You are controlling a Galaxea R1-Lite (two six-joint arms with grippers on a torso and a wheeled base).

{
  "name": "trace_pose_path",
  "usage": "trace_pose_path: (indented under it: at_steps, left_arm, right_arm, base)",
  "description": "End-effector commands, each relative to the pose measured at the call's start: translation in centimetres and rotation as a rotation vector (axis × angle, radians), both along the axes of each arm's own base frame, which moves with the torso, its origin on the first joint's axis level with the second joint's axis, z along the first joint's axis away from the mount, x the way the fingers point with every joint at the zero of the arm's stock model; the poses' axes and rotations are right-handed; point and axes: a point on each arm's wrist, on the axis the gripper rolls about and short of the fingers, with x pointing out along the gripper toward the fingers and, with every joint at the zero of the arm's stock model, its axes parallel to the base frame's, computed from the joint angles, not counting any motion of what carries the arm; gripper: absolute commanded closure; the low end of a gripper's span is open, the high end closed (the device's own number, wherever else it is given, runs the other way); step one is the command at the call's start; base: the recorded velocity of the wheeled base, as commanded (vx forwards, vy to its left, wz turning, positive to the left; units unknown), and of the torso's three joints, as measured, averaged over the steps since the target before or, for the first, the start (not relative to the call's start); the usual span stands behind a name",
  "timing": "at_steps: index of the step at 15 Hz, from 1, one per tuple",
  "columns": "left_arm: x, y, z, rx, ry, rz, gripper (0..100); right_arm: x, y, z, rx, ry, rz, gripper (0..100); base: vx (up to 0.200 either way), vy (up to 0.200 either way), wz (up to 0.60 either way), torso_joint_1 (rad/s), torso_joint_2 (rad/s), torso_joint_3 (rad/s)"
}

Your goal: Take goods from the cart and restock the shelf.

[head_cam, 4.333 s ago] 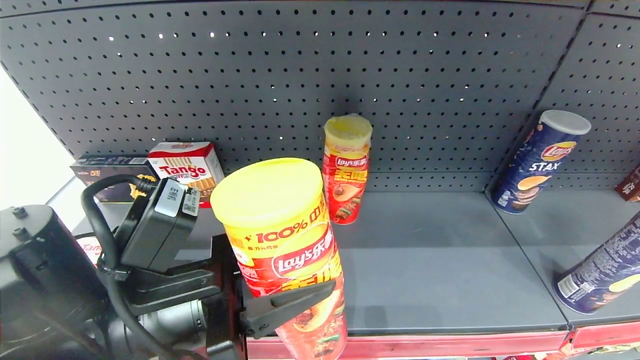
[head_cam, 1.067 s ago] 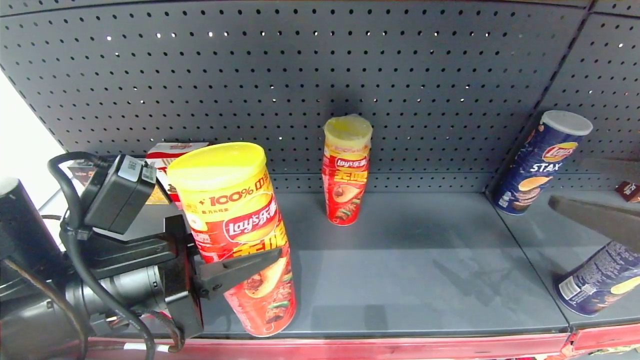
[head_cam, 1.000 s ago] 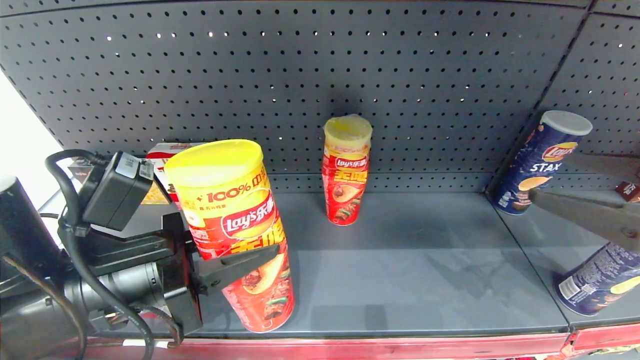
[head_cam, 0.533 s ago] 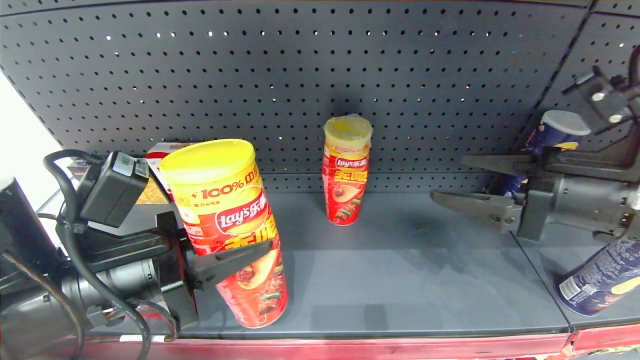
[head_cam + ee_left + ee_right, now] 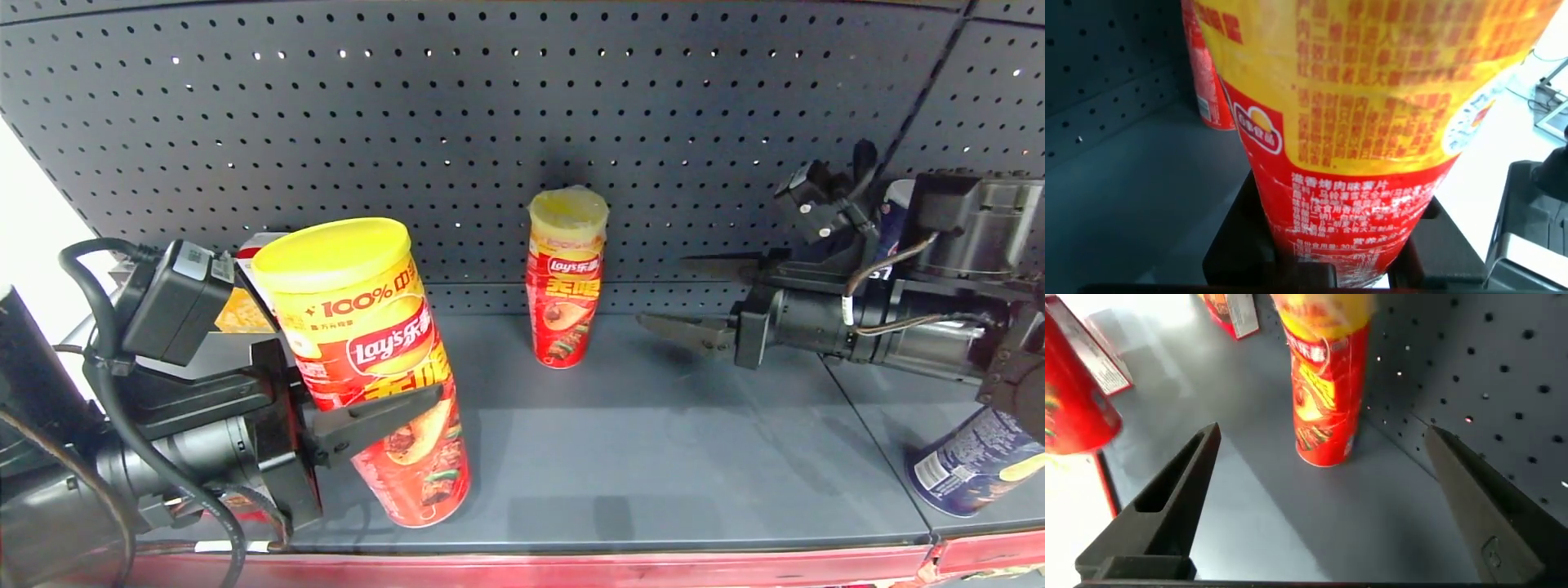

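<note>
Grey shelf (image 5: pixel 653 457), pegboard (image 5: pixel 490 98) behind, and the left gripper (image 5: pixel 363 388) is clamped on the can (image 5: pixel 359 318) at the lower left of the head view. It's leaning, with its base right by the front lip. Let go like that and I reckon it tips or rolls off the edge. Mid right, the right gripper (image 5: pixel 695 298) has its fingers (image 5: pixel 1167 506) spread wide, aimed at the back can (image 5: pixel 565 278) standing at centre. A clumsy nudge could topple it.

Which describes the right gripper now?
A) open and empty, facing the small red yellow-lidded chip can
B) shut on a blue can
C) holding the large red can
A: the right gripper has its jaws spread, nothing between them, pointing at the small red yellow-lidded chip can.
</note>
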Motion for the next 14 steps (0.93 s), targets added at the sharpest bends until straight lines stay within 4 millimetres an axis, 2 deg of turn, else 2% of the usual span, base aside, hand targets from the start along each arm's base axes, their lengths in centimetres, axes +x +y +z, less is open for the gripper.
trace_pose_path:
  at_steps: [1,2,4,14]
  left_arm:
    - [0.1,0.0,0.0,0.0,0.002,0.001,100]
    - [0.1,-0.1,0.0,0.0,0.002,0.0,100]
    - [0.0,0.0,-0.2,0.001,0.006,0.0,100]
    - [0.3,0.4,-0.3,0.003,0.01,0.023,100]
  right_arm:
    - [1.7,0.7,-1.8,-0.017,0.018,0.031,0]
    - [2.3,0.9,-2.2,-0.004,0.011,0.118,0]
    - [3.2,1.4,-2.2,0.007,-0.012,0.158,0]
    - [7.3,3.7,-3.4,0.01,-0.016,0.184,0]
  base:
    - [0.0,0.0,0.0,0.0,0.0,0.0]
    - [0.0,0.0,0.0,0.0,0.0,0.0]
    - [0.0,0.0,0.0,0.0,0.0,0.0]
    - [0.0,0.0,0.0,0.0,0.0,0.0]
